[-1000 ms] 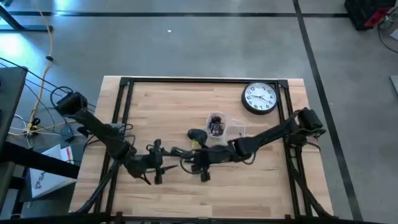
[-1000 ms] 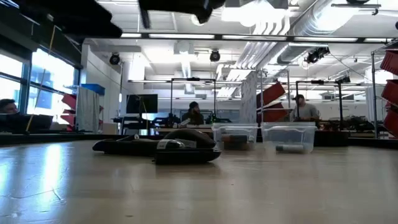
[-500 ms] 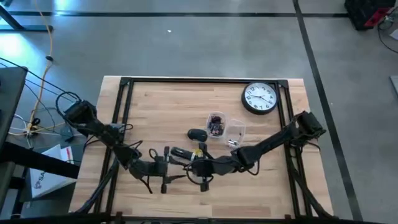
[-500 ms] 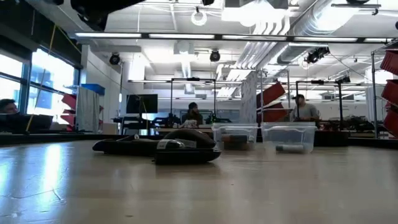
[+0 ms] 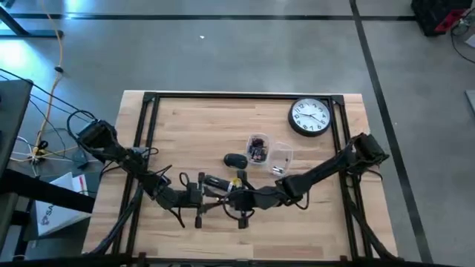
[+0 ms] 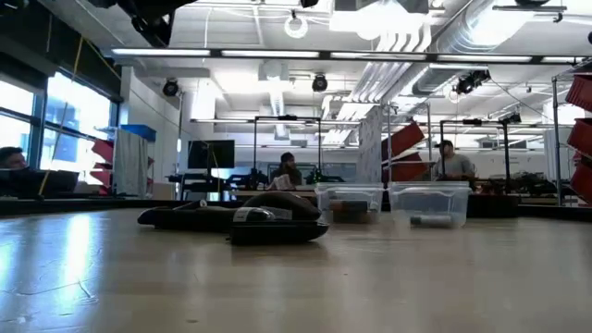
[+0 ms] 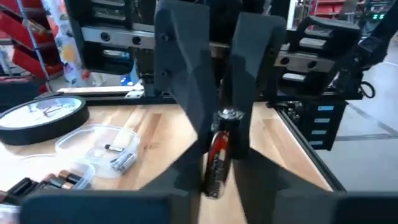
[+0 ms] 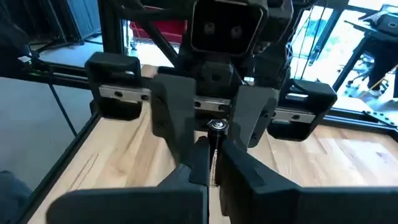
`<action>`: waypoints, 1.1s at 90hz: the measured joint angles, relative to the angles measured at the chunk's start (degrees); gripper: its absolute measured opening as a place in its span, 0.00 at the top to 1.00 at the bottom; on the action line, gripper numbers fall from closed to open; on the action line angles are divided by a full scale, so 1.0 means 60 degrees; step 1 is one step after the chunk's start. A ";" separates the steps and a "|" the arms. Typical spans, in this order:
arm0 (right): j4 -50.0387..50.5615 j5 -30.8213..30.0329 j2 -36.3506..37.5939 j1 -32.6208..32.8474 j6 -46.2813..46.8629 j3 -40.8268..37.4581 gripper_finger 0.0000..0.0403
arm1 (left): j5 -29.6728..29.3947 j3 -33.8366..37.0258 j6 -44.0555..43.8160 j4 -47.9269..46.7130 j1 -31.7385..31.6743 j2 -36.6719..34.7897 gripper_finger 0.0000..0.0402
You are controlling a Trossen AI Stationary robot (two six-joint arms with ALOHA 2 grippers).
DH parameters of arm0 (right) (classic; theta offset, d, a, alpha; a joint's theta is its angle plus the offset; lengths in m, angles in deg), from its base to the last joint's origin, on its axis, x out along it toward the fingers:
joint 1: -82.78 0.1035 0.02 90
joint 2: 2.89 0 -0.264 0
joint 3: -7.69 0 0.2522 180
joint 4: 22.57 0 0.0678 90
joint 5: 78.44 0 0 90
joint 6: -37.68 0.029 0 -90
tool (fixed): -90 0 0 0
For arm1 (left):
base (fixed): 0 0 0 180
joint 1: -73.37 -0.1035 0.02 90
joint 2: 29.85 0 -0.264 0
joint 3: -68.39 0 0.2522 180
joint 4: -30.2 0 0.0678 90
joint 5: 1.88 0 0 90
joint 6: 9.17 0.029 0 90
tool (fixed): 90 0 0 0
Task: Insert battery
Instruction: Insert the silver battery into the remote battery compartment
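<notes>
A red-and-black battery (image 7: 217, 155) with silver ends hangs level above the table's near middle, between my two grippers, which face each other. My right gripper (image 5: 232, 199) is shut on it. My left gripper (image 5: 205, 199) is open, its fingers (image 8: 180, 118) standing on either side of the battery's far tip (image 8: 216, 127) with small gaps. A black mouse (image 5: 235, 159) rests on the table behind them, with a flat black piece (image 5: 215, 181) beside it. My right gripper pinches the battery's sides (image 8: 214, 163) between its two fingers, toward the end nearest its wrist. The fingers come level from the table's right and lie along the battery. The battery sticks out past the fingertips toward my left gripper, clear of the table.
Two clear plastic tubs (image 5: 257, 148) (image 5: 280, 157) holding batteries stand behind the mouse. A round wall clock (image 5: 309, 117) lies at the far right. A small yellow item (image 5: 241, 176) lies by the flat black piece. Bare wood spreads along the far left and near edge.
My left gripper has gone toward the table's right and my right gripper slightly toward the near left, so the two have closed the gap and now meet fingertip to fingertip around the battery.
</notes>
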 joint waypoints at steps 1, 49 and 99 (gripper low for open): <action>0.0003 -0.0017 0.0000 0.0002 0.0003 0.0000 1.00 | -0.0014 0.0000 -0.0003 -0.0001 0.0001 0.0000 0.94; 0.1854 -0.0098 0.0153 -0.0102 0.0456 0.0483 0.93 | -0.0317 -0.0083 -0.3165 -0.7031 -0.0073 -0.2506 0.98; 0.4415 0.0940 -0.0823 -0.0769 0.1574 0.1789 0.69 | 0.1281 -0.1926 -0.2530 -0.8426 -0.0811 -0.0216 0.97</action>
